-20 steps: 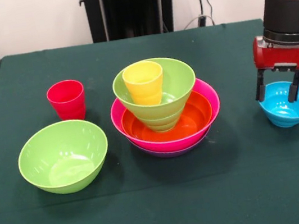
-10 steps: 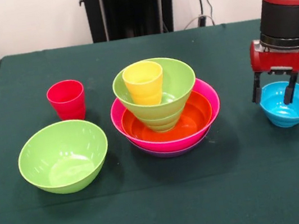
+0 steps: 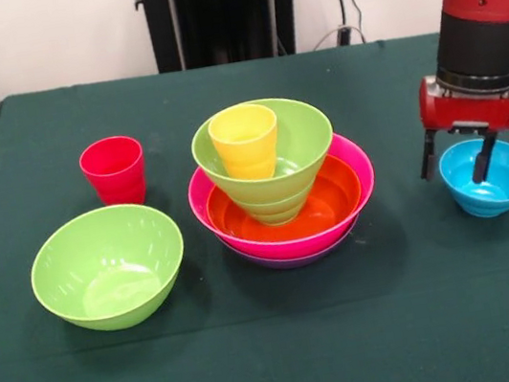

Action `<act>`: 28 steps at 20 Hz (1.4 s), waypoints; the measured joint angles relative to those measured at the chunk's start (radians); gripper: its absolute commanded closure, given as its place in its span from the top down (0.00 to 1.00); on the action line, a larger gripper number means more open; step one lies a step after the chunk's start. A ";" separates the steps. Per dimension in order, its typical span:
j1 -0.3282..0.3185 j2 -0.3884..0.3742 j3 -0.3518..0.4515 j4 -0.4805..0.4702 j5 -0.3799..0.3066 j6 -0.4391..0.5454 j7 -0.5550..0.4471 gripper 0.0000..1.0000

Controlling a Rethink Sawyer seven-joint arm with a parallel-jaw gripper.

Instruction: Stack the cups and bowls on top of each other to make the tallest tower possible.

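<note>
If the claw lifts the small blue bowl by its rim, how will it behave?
The sky blue bowl looks like thin rigid plastic, so probably light and stiff. Its glossy surface may slip in the claw. Held by one wall, it could tilt.

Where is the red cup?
In the front view, the red cup stands upright on the left of the table, just behind the lone green bowl and left of the tower.
</note>
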 measured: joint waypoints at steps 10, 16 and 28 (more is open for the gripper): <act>0.017 0.083 -0.012 -0.028 0.003 -0.022 0.000 1.00; 0.027 0.096 -0.026 -0.054 0.003 -0.024 0.000 1.00; 0.046 0.111 -0.045 -0.084 0.006 -0.024 0.000 1.00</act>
